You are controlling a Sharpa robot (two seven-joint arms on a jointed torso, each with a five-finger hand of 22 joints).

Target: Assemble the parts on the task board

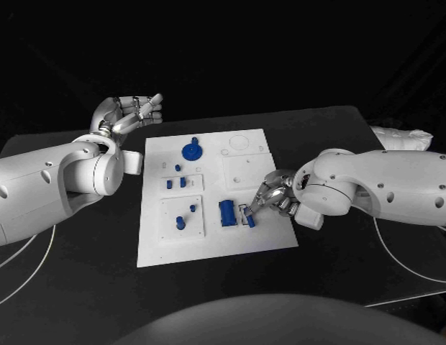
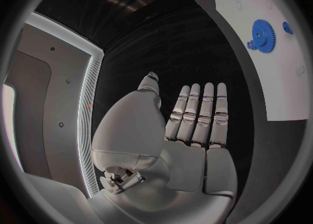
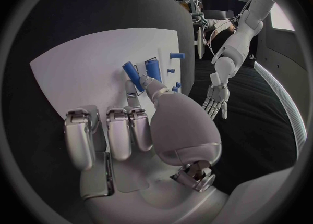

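The white task board lies mid-table. On it are a blue gear, two small blue pegs and a blue cylinder. My right hand is low over the board's right side. Its thumb and a finger pinch a slim blue part beside the cylinder. The right wrist view shows that part slanting up from the fingertips of the right hand, next to the cylinder. My left hand hangs off the board's far left corner. In the left wrist view its fingers are straight and hold nothing, with the gear beyond.
Two more small blue pieces stand in a raised white block at the board's near left. A white bundle lies at the table's far right edge. Black table surface surrounds the board.
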